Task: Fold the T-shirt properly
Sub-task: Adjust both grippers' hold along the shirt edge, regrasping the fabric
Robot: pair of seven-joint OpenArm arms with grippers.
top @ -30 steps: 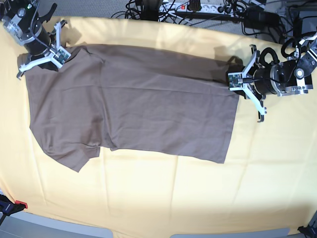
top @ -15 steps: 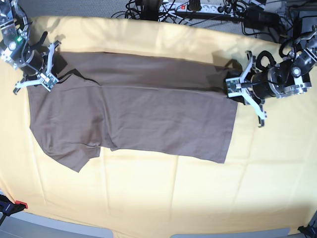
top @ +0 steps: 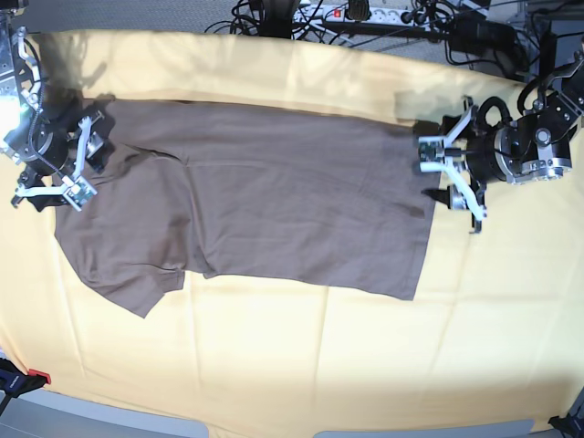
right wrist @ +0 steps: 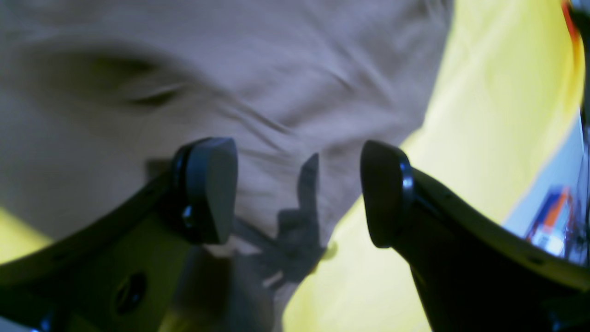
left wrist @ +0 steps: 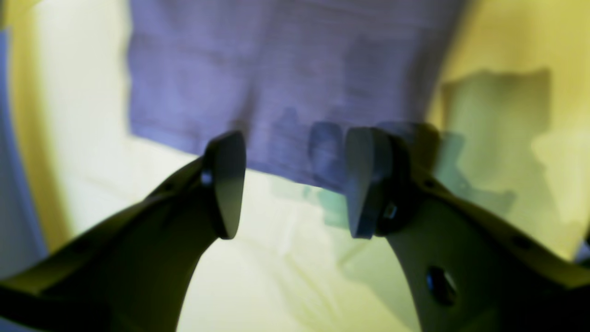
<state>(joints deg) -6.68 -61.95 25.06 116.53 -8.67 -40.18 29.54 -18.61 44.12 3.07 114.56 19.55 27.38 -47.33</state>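
T-shirt (top: 265, 205) lies flat on yellow cloth (top: 301, 365), spread left to right across the far two thirds. Thin soft taupe knit, faint creases, stitched hems; one short sleeve juts out near-left. No print, no readable writing anywhere.

Left gripper (top: 453, 173) at the shirt's right hem edge, jaws spread, nothing between them; in the left wrist view the pads (left wrist: 364, 182) hang just over the hem, shirt (left wrist: 286, 78) beyond.

Right gripper (top: 68, 169) at the shirt's left edge, jaws spread, empty; right wrist view shows wrinkled fabric (right wrist: 230, 87) under the pads (right wrist: 209, 189), blurred.

Open yellow cloth fills the near third and the right side. Black cables (top: 383, 23) crowd the far edge behind the cloth.
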